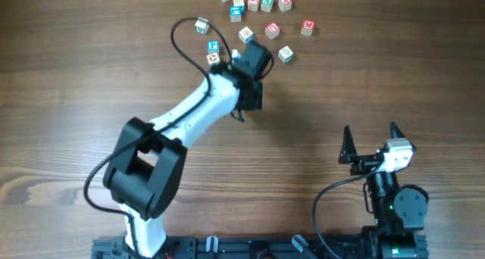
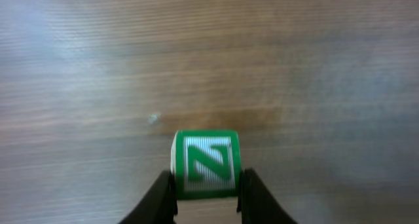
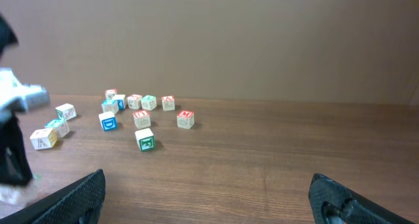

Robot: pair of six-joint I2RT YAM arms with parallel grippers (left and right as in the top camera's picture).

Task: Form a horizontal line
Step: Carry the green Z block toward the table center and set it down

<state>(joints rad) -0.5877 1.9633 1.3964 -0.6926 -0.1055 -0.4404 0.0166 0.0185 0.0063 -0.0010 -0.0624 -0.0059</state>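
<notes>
Grained wooden table; left fingers pinch the square green-N cube, right fingers spread wide.

L arm: glossy white tubular link btw chunky black joint housings, w/ a boxy black shoulder block. A thin black looping cable comes off its wrist, and a second black cable curls near the base. Left tool: matte black fingers w/ rounded edges. R arm: black, w/ a small white wrist block. Right tool: black pointed fingers (grainy wedges in its own cam). A black arcing cable runs alongside.
</notes>
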